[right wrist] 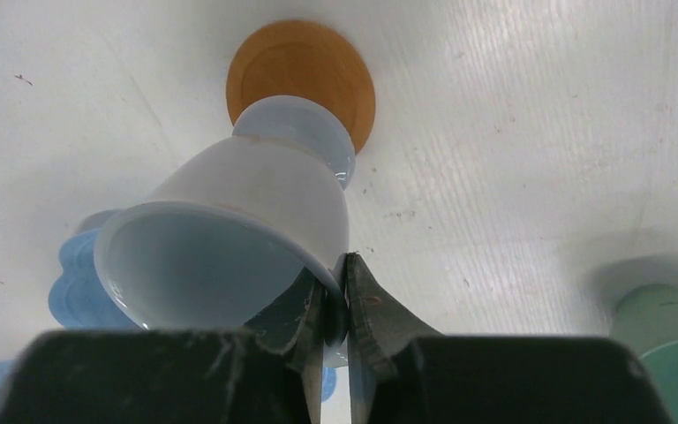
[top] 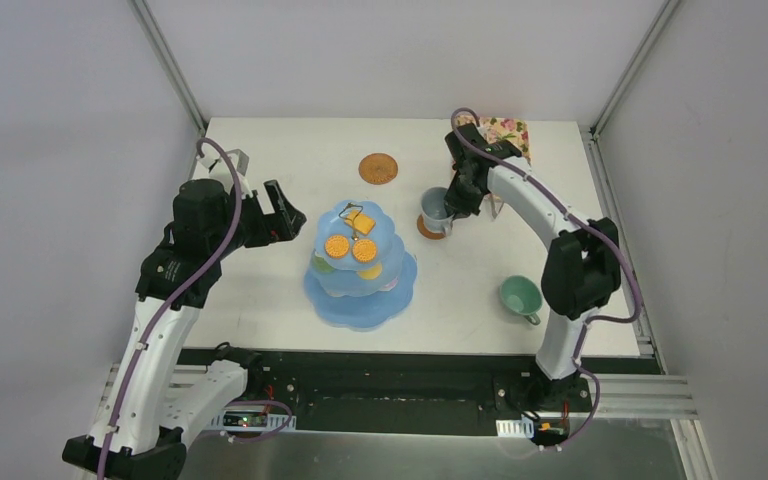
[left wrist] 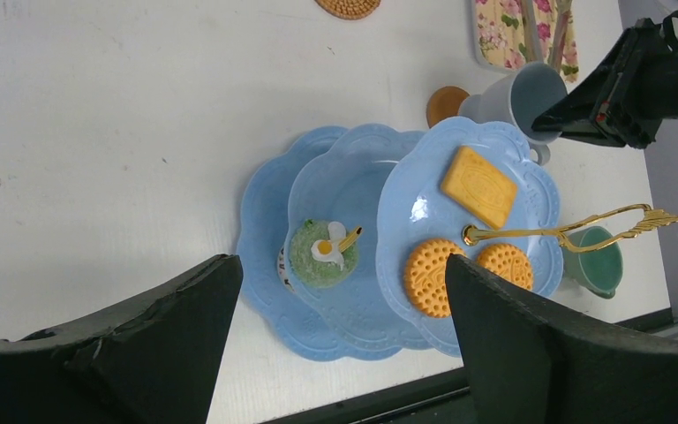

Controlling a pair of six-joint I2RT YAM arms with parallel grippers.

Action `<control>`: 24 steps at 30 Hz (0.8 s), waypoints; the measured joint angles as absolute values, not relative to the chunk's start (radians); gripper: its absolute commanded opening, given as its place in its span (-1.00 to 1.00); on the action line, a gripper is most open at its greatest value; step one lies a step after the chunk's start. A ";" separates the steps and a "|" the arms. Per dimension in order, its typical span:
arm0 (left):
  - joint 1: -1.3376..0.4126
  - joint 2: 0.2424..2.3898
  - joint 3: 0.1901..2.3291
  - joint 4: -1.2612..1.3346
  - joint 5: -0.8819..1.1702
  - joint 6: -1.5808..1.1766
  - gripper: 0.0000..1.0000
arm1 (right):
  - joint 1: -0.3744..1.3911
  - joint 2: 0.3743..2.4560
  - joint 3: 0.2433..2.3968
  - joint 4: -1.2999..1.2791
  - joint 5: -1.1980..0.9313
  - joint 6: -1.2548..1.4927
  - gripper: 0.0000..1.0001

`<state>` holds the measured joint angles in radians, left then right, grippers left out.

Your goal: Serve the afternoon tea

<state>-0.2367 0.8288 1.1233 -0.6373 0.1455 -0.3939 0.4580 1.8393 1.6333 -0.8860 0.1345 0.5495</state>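
Rim of grey-blue cup [right wrist: 256, 185] clamped in right jaws, foot at brown coaster [right wrist: 300, 62]; left jaws apart, facing stand [left wrist: 362, 177].

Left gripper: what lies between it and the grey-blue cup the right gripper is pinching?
The light-blue three-tier scalloped stand with orange biscuits stands between the left gripper and the grey-blue cup, as the top external view shows.

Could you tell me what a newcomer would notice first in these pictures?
The light-blue three-tier stand in the middle of the table, orange biscuits on its top tier, catches the eye first. Right of it, the right gripper pinches the rim of a tilted grey-blue cup over a brown coaster.
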 measured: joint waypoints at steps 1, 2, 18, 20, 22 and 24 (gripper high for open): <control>-0.237 0.829 1.123 -0.638 0.145 -0.392 0.79 | 0.458 1.858 1.648 -0.886 0.138 0.545 -1.00; -0.237 0.830 1.123 -0.638 0.145 -0.390 0.79 | 0.458 1.875 1.665 -0.888 0.141 0.541 -1.00; -0.237 0.855 1.123 -0.640 0.121 -0.373 0.80 | 0.455 1.972 1.739 -0.891 0.150 0.508 -1.00; -0.237 0.858 1.123 -0.640 0.120 -0.373 0.79 | 0.455 1.972 1.739 -0.891 0.149 0.508 -1.00; -0.237 0.861 1.123 -0.640 0.120 -0.373 0.79 | 0.455 1.972 1.737 -0.890 0.147 0.508 -1.00; -0.237 0.863 1.123 -0.640 0.120 -0.373 0.79 | 0.455 1.972 1.731 -0.888 0.144 0.508 -1.00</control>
